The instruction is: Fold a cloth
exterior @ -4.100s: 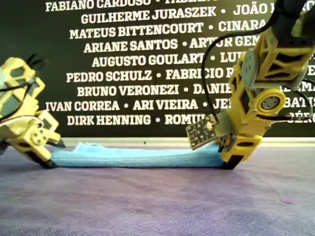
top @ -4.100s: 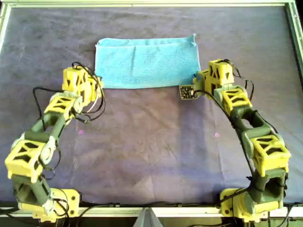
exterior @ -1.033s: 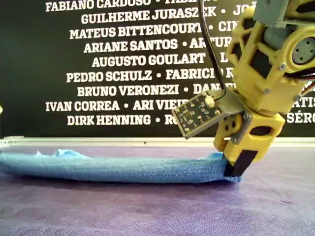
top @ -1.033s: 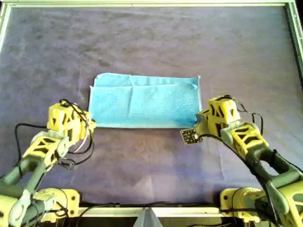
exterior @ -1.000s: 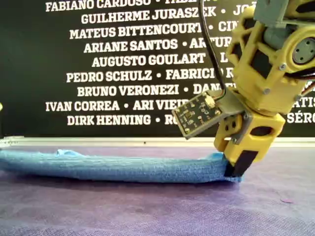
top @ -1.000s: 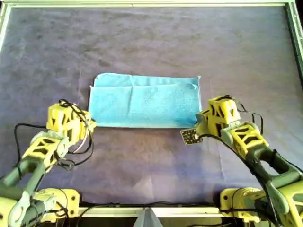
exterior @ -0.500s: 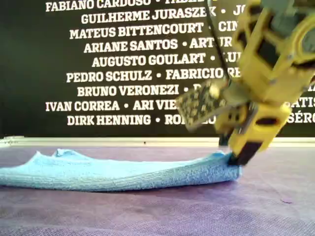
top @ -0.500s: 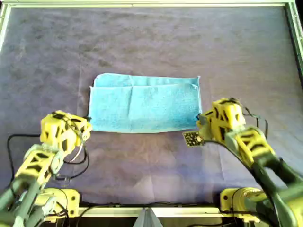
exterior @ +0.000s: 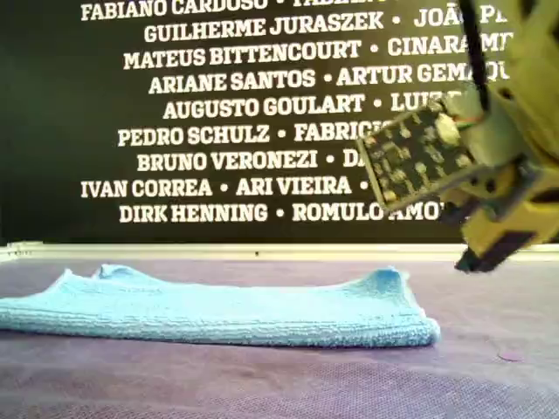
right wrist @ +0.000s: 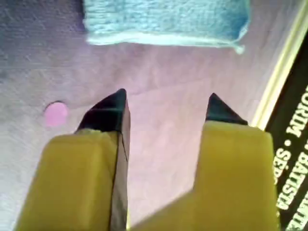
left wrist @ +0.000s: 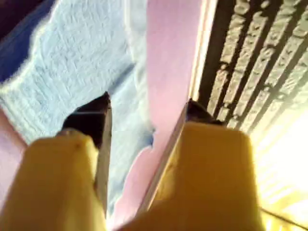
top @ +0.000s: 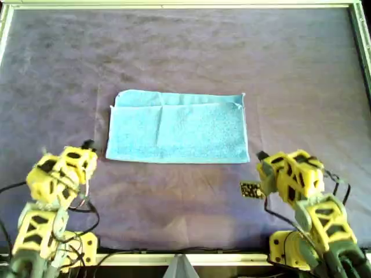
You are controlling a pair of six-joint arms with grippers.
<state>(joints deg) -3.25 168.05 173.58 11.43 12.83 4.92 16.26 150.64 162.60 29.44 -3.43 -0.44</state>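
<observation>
The purple table cover (top: 185, 52) fills the overhead view. The blue cloth (top: 177, 130) lies flat in the middle, folded in half, its long side running from 9 to 3 o'clock. The left gripper (top: 81, 152) sits at 8 o'clock from the cloth, and the right gripper (top: 262, 159) at 4 o'clock. Both are near, not touching. Both have fingers spread wide and hold nothing, pointing toward the cloth's near corners.

Cloth (top: 177, 127): light blue terry, folded into a flat rectangle, lying mid-table, back edge slightly uneven, untouched.
</observation>
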